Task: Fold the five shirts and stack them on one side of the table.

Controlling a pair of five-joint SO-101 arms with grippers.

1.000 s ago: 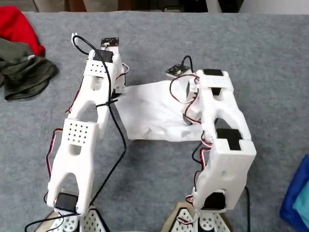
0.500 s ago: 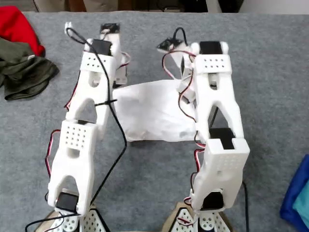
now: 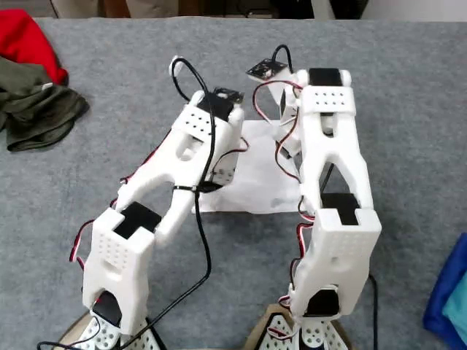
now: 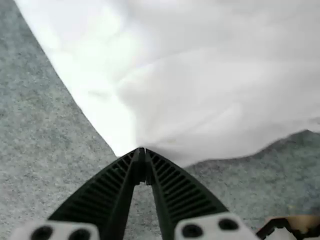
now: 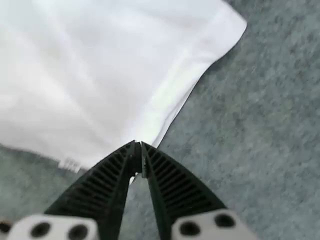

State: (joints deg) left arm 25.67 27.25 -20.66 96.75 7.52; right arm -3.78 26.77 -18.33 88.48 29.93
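From the high view, a white shirt [image 3: 257, 173] lies flat near the middle of the grey table [image 3: 408, 109], a squarish panel between the two arms. The left arm [image 3: 182, 153] leans diagonally in over the shirt's left part and covers it. The right arm [image 3: 332, 146] stretches straight out toward the far side along the shirt's right edge. At the far left corner a red garment [image 3: 22, 38] sits crumpled, with a dark green garment [image 3: 38, 106] bunched just nearer than it and touching it. A blue garment [image 3: 449, 288] shows at the near right edge.

In the left wrist view, the left gripper [image 4: 141, 152] has its ribbed black fingers pressed together. The tips meet right at the shirt's border, where soft creases in the cloth gather toward them. Grey table shows on both sides.

In the right wrist view, the right gripper [image 5: 137, 146] is likewise pinched closed, with its tips on the shirt's stitched hem by a corner. A small sewn tag [image 5: 70, 164] pokes out from the shirt's edge. Its print is too small to read.
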